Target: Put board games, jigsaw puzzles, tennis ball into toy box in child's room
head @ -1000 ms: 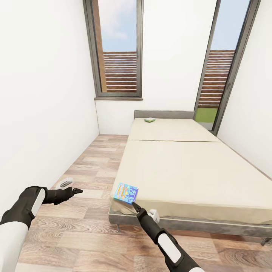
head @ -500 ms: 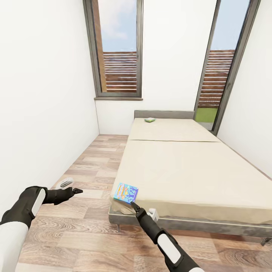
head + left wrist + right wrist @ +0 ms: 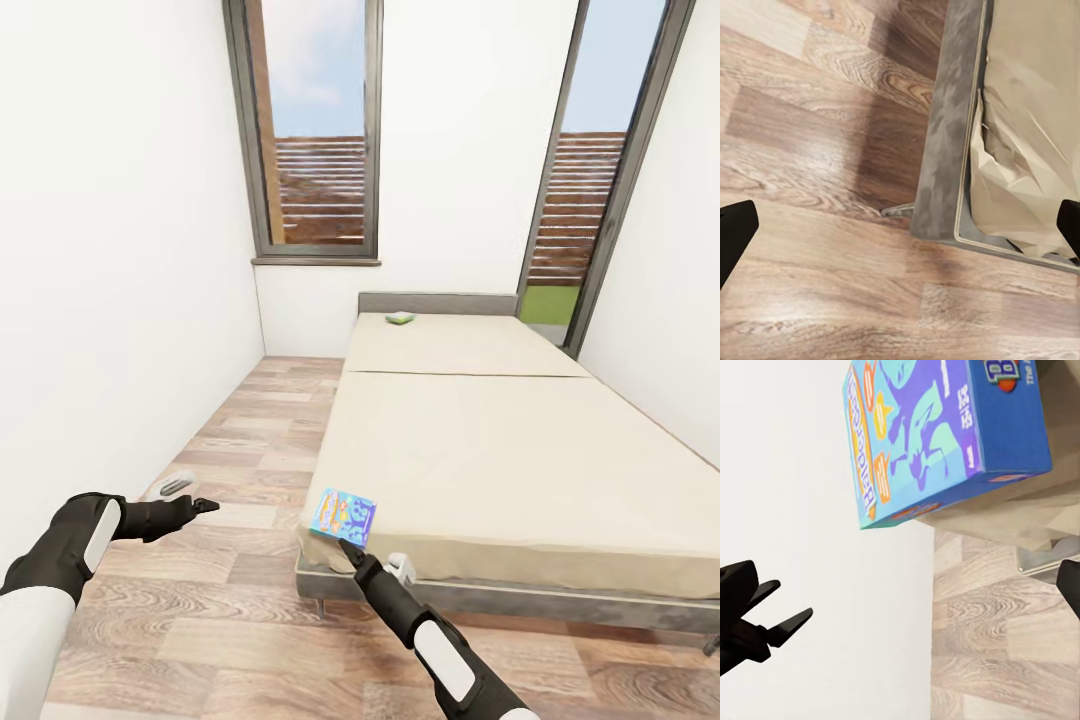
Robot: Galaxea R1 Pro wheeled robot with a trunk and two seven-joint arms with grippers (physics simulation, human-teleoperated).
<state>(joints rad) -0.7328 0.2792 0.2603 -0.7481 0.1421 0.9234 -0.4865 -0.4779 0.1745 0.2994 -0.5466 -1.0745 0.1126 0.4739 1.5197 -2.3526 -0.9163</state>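
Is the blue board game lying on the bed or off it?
On the bed: the blue board game rests at the near corner of the bed, ahead of the right gripper.

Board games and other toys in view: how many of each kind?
Blue board game: 1
Green-white board game, far end of the bed: 1
Jigsaw puzzles: 0
Tennis balls: 0
Total: 2

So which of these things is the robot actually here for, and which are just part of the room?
For the job:
- blue board game, at the near corner of the bed
- second board game, near the headboard

Just the room:
- windows
- wooden floor
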